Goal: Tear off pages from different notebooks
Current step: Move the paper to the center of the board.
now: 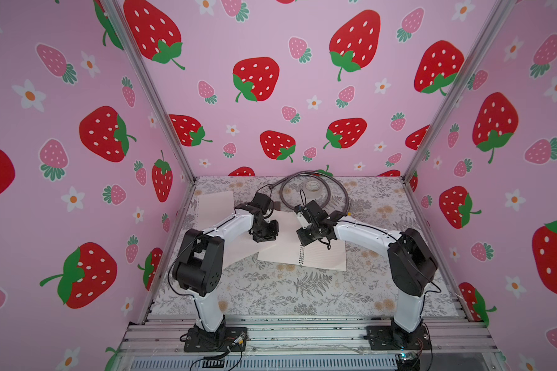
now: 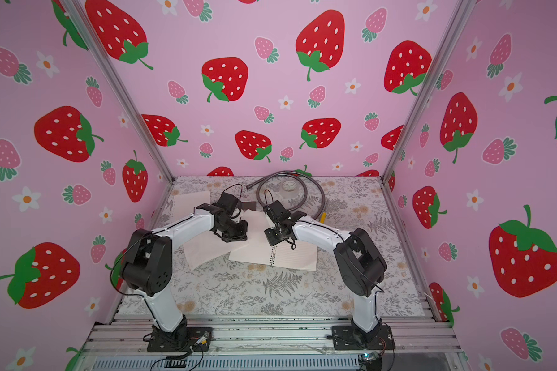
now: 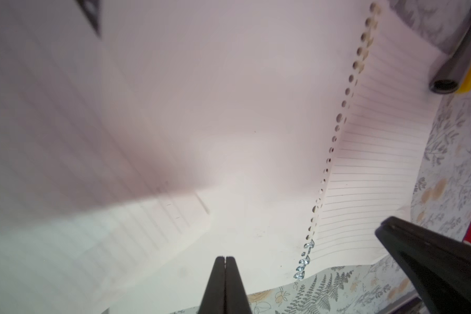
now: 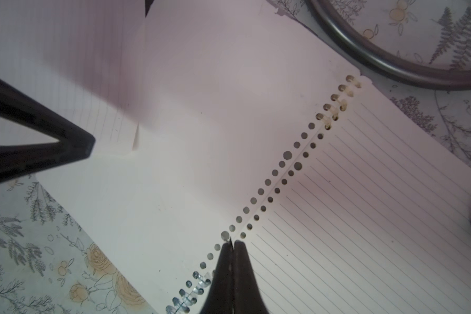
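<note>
**Both grippers clenched above the open notebook**

An open notebook [image 1: 322, 253] lies near the middle of the floral tabletop [image 1: 270, 289]. Its spine runs roughly from 12 to 6 o'clock, with a lined leaf [image 4: 365, 217] toward 3 o'clock and a blank leaf [image 4: 188, 176] toward 9.

The left gripper [image 3: 225, 259] hangs over the blank leaf, jaws pressed together with nothing between them. The right gripper [image 4: 233, 243] is clenched too, its tips at the row of punched holes along the spine. They do not touch the paper. Silver spiral wire [image 4: 191, 293] shows at the spine's 6 o'clock end.

A loose page [image 1: 245, 250] lies at the notebook's 9 o'clock, under the left arm and overlapping the blank leaf. A second loose page [image 1: 216, 205] lies flat at the tabletop's 10 o'clock, well apart from the notebook.

At 12 o'clock a grey hose [image 4: 392, 77] is coiled around a tape roll [image 1: 314, 186].
</note>
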{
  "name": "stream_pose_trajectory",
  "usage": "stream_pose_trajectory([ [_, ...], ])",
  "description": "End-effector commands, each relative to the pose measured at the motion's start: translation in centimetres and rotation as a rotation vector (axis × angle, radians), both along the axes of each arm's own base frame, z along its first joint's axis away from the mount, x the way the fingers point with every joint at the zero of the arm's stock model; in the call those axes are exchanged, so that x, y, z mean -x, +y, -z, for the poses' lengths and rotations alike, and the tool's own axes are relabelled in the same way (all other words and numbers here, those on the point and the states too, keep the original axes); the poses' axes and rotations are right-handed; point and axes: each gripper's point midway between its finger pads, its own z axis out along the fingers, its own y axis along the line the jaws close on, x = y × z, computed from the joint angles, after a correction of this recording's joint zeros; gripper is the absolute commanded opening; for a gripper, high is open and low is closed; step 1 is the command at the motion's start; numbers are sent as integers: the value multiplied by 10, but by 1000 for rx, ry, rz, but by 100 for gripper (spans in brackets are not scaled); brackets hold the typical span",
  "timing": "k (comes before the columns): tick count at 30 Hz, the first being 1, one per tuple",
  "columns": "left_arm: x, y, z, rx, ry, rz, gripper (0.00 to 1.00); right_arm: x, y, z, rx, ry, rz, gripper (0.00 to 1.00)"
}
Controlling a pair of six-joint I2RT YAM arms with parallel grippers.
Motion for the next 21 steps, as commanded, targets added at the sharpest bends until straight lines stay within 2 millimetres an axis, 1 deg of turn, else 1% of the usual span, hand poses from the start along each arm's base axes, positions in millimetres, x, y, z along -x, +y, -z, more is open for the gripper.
stream_pose_trajectory([
  [1,22,-20,4,44,122,113,0,4,-19,20,55,48,56,0],
  [4,29,-22,11,38,149,119,0,7,-29,30,71,72,82,0],
  [8,39,-16,16,2,183,136,0,11,-38,42,96,96,97,0],
  [11,44,-1,26,-91,211,130,0,12,-40,46,102,102,99,0],
  [13,43,12,32,-171,206,120,0,12,-40,46,95,103,100,0],
  [16,32,35,39,-317,176,117,0,15,-40,48,85,112,104,0],
  [18,17,49,39,-413,135,113,0,17,-39,48,74,121,106,0],
  [21,-7,66,36,-485,93,78,0,19,-38,49,64,125,108,0],
])
